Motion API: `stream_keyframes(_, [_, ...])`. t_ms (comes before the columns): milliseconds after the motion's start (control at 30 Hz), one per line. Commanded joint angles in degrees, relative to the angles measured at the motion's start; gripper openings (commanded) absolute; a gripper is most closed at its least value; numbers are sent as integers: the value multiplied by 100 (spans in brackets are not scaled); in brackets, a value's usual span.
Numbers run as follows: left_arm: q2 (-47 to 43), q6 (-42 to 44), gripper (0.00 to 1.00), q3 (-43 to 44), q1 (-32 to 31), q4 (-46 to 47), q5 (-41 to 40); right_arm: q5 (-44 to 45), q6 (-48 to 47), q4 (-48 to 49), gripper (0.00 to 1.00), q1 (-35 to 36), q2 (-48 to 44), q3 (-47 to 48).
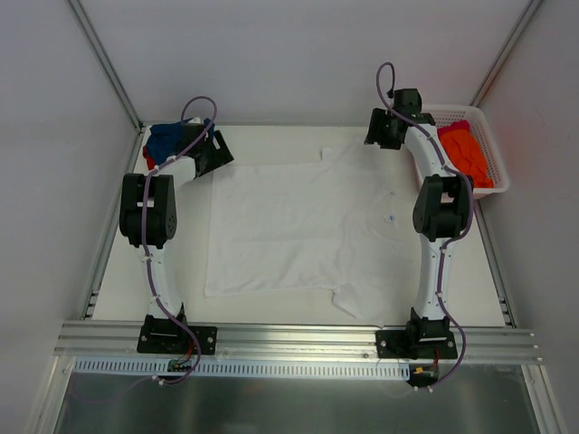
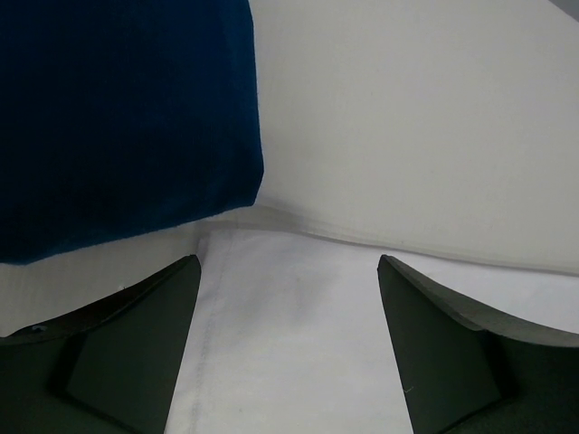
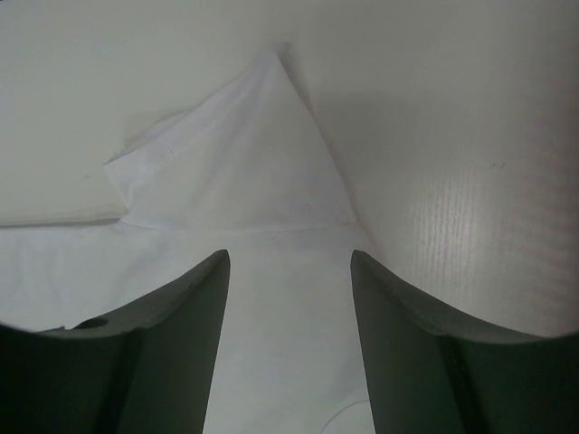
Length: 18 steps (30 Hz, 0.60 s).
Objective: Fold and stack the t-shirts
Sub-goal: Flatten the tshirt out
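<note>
left gripper (image 2: 288,348): jaws spread wide, nothing held; the far-left corner of the white t-shirt (image 1: 289,226) is seen right between them

right gripper (image 3: 289,348): only part open and empty, hung over the shirt's far-right sleeve (image 3: 244,154)

step: looks like the far edge is being lined up for the first fold, both corners to be pinched

next move: a drop onto the cloth and a clean pinch of one layer is probably called for

blue t-shirt (image 2: 118,117): bunched just beyond the left gripper

orange t-shirt (image 1: 466,154): left in the basket (image 1: 493,149), with a red t-shirt (image 1: 455,126)
</note>
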Motion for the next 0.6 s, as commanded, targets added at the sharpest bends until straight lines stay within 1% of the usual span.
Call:
stream_keyframes(0, [23, -99, 80, 213, 68, -136, 43, -308, 210, 72, 60, -154, 137, 369])
stream_keyframes(233, [85, -116, 78, 300, 85, -197, 43, -580, 281, 186, 59, -295, 234, 361])
stream_keyframes(367, [216, -125, 77, 476, 85, -302, -1, -659, 290, 318, 59, -330, 24, 142])
stream_keyframes(433, [304, -134, 74, 678, 94, -521, -10, -694, 298, 432, 59, -330, -73, 1])
stream_keyframes(467, [348, -151, 74, 739, 103, -601, -18, -695, 438, 450, 59, -339, -170, -122])
stream_keyframes(567, [436, -186, 74, 898, 103, -812, -10, -747, 465, 503, 59, -357, -276, -237])
